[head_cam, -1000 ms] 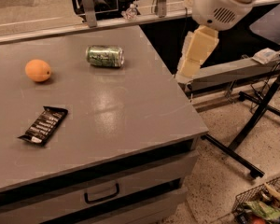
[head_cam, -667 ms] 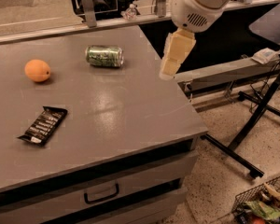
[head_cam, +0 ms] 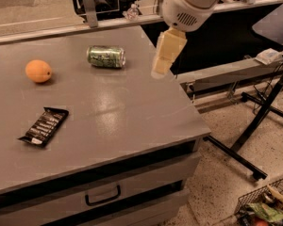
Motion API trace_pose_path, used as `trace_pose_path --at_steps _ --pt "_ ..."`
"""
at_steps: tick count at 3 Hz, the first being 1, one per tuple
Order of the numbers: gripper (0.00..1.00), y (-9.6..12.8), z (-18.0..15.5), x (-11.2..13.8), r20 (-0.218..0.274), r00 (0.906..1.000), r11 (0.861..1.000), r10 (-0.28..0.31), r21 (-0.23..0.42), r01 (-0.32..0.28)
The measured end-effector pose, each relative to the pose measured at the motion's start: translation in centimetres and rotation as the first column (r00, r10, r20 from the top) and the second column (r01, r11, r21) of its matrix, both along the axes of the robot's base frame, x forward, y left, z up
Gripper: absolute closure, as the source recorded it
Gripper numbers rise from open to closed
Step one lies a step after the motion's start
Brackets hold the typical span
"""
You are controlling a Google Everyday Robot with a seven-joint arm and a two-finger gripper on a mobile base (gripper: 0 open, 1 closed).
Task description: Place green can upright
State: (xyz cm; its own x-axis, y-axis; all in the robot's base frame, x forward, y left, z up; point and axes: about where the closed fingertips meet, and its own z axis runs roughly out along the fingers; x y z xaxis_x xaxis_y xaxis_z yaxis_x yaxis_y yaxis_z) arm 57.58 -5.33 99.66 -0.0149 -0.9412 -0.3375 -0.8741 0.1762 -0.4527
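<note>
Pincer [head_cam: 159, 71] hovers near the green can [head_cam: 106, 57], which lies sideways.

Green can [head_cam: 106, 57] lying on its side on grey table [head_cam: 113, 121], claw [head_cam: 159, 72] hovering near it, not touching

The claw [head_cam: 159, 69], matt cream plastic, hangs in the upper middle of the frame above a smooth, faintly glossy grey surface [head_cam: 132, 117] bearing the shiny metal green can [head_cam: 106, 57] and a glossy dark wrapper [head_cam: 44, 126].
</note>
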Motion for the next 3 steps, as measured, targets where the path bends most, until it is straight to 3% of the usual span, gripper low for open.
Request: trace_pose_path --at_steps 2,3 --pt "0.0 4.4 -2.5 3.6 -0.091 0.9956 0.999 -0.022 0.023 0.024" --pt "0.0 6.2 -4.7 5.0 -0.13 0.9914 1.0 0.006 -0.001 -0.006"
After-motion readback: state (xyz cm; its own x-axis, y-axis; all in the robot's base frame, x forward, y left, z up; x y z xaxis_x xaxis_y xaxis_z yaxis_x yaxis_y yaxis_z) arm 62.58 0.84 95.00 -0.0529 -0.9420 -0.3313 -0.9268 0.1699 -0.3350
